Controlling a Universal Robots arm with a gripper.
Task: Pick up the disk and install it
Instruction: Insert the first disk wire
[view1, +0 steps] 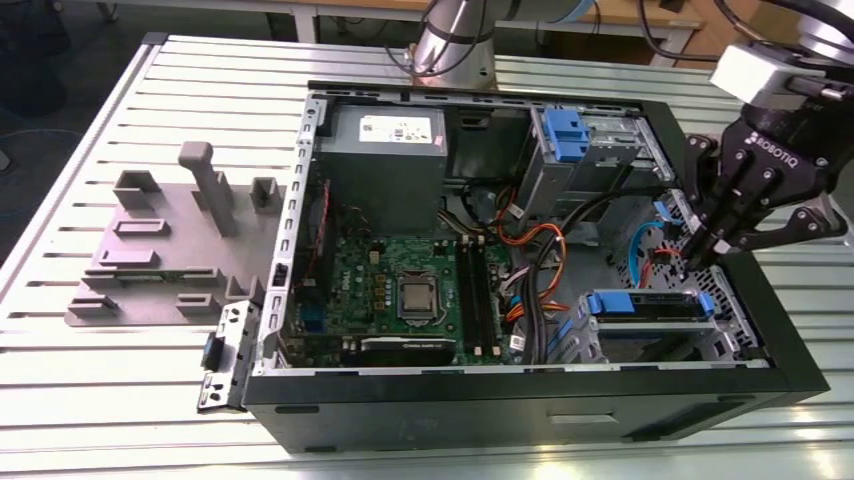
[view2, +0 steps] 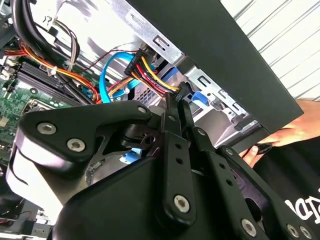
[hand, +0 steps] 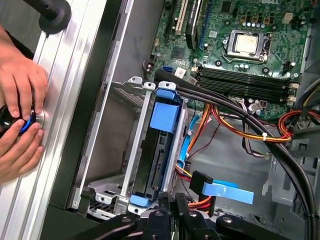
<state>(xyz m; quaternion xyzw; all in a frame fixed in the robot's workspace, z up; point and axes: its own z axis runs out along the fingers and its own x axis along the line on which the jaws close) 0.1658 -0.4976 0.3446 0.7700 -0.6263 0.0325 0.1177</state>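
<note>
An open black desktop computer case (view1: 534, 395) lies on its side on a slatted metal table (view1: 120, 400), its interior facing up for access. The disk (view1: 650, 305) sits in its metal drive cage (hand: 131, 165) near the case's corner, crowded by cables. The gripper (view1: 698, 262) hangs just above it, fingers (view2: 172, 117) closed on a cable.

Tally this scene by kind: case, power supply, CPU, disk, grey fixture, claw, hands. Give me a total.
case: 1
power supply: 1
CPU: 1
disk: 1
grey fixture: 1
claw: 1
hands: 2
total: 8
</note>
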